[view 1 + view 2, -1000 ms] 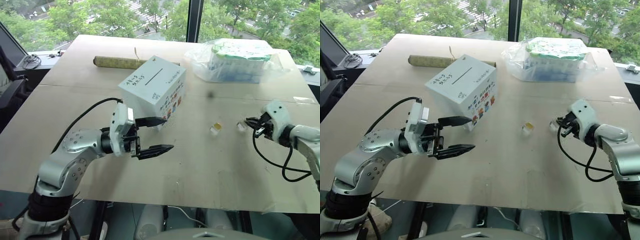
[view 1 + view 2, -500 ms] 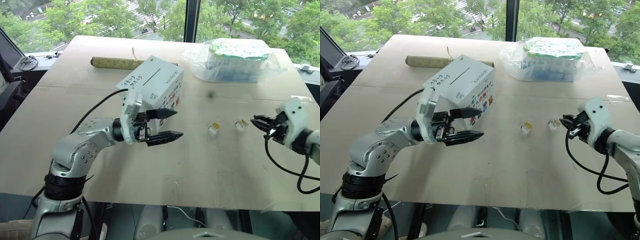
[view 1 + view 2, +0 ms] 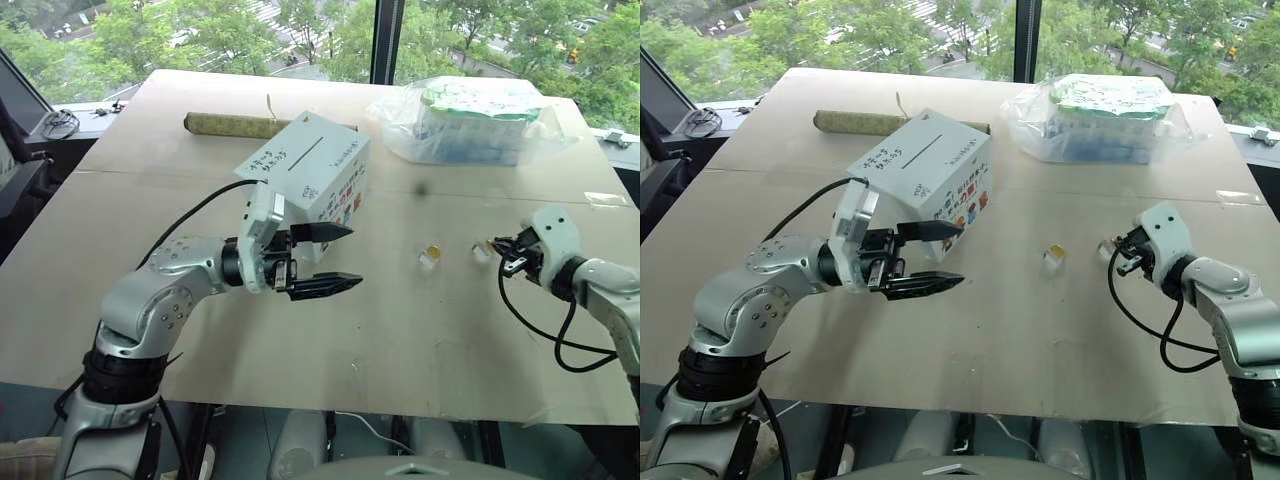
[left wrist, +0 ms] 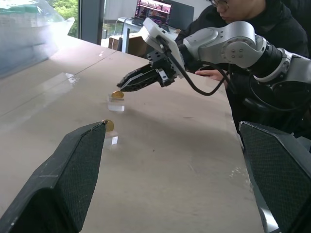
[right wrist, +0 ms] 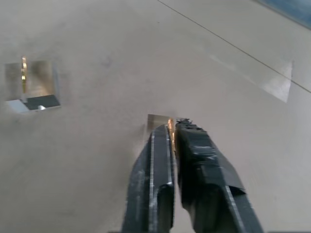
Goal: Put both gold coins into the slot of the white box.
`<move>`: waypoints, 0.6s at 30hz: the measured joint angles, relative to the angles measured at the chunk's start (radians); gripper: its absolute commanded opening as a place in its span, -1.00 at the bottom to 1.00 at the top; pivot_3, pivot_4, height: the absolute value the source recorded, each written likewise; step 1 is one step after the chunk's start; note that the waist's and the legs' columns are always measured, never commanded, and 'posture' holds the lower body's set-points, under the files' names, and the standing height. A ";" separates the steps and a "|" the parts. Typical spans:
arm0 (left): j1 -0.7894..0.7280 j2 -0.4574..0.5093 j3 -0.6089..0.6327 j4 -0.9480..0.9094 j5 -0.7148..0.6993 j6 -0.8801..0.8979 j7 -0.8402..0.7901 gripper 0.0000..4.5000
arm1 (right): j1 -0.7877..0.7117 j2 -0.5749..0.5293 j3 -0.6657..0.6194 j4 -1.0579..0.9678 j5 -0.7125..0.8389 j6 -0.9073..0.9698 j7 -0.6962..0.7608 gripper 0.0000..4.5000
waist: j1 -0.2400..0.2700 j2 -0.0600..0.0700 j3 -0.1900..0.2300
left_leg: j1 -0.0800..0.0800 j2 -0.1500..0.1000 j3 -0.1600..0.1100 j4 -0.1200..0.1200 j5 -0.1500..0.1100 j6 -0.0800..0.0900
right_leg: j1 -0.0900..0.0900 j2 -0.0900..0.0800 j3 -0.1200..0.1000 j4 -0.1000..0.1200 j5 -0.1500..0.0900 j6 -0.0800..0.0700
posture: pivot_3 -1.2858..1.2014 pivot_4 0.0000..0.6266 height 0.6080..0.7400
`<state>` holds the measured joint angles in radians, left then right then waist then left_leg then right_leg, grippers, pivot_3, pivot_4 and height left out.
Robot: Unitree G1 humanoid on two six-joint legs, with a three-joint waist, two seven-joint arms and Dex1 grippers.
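The white box [image 3: 312,172] stands tilted at mid-table, its slot [image 3: 308,152] on the upper face. My left gripper [image 3: 340,257] hangs open just in front of the box's pictured side, holding nothing. Two small clear blocks lie to the right. One gold coin [image 3: 431,249] stands on the nearer block [image 3: 428,261]. My right gripper [image 5: 171,127] is shut on the other gold coin [image 5: 170,130], edge-on between the fingertips, right at its block [image 5: 156,120]. From the left wrist view, the right gripper [image 4: 121,87] is tipped down over that coin [image 4: 116,94].
A cardboard tube [image 3: 235,124] lies behind the box. A clear plastic bag [image 3: 470,120] with green-white contents sits at the back right. A person in dark clothes [image 4: 228,19] stands beyond the right arm, a hand [image 4: 210,73] at the table edge.
The right gripper drew back from the block with its fingers apart, then came down to it again and closed on the coin. The left gripper stays open by the box.
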<state>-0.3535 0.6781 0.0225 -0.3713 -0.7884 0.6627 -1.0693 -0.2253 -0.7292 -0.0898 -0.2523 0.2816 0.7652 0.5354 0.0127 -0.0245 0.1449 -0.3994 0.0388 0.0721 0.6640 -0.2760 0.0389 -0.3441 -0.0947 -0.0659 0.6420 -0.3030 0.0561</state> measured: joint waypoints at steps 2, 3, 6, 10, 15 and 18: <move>0.008 0.002 0.001 -0.002 0.000 -0.001 0.000 1.00 | -0.003 0.000 0.005 0.015 -0.005 -0.007 0.003 -0.78 | 0.002 0.000 0.000 | 0.000 0.000 0.000 0.000 0.000 0.000 | 0.000 0.000 0.000 0.000 0.000 0.000 | 0.03 -0.52 1.00; 0.008 0.003 0.003 -0.003 0.000 -0.001 0.000 1.00 | -0.004 0.001 0.007 0.019 -0.006 -0.008 0.005 -0.78 | 0.003 0.000 0.000 | 0.000 0.000 0.000 0.000 0.000 0.000 | 0.000 0.000 0.000 0.000 0.000 0.000 | 0.03 -0.52 1.00; 0.010 0.004 0.006 -0.012 0.000 -0.001 0.001 1.00 | -0.007 0.001 0.013 0.020 -0.008 -0.008 0.009 -0.78 | 0.001 0.000 0.000 | 0.000 0.000 0.000 0.000 0.000 0.000 | 0.000 0.000 0.000 0.000 0.000 0.000 | 0.03 -0.52 1.00; 0.016 0.004 0.006 -0.012 0.000 -0.001 0.003 1.00 | -0.007 0.001 0.017 0.020 -0.011 -0.007 0.016 -0.78 | 0.001 0.000 0.000 | 0.000 0.000 0.000 0.000 0.000 0.000 | 0.000 0.000 0.000 0.000 0.000 0.000 | 0.03 -0.52 1.00; 0.016 0.004 0.006 -0.012 0.000 -0.001 0.004 1.00 | -0.007 0.003 0.019 0.021 -0.017 -0.006 0.018 -0.78 | 0.001 0.000 0.000 | 0.000 0.000 0.000 0.000 0.000 0.000 | 0.000 0.000 0.000 0.000 0.000 0.000 | 0.03 -0.52 1.00; 0.016 0.004 0.006 -0.012 0.000 -0.001 0.005 1.00 | -0.007 0.005 0.030 0.031 -0.025 -0.006 0.018 -0.78 | 0.001 0.000 0.000 | 0.000 0.000 0.000 0.000 0.000 0.000 | 0.000 0.000 0.000 0.000 0.000 0.000 | 0.03 -0.52 1.00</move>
<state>-0.3373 0.6818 0.0289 -0.3837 -0.7879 0.6620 -1.0645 -0.2326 -0.7242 -0.0600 -0.2209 0.2570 0.7592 0.5531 0.0139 -0.0246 0.1450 -0.3996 0.0388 0.0720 0.6640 -0.2760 0.0389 -0.3441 -0.0948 -0.0660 0.6420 -0.3030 0.0561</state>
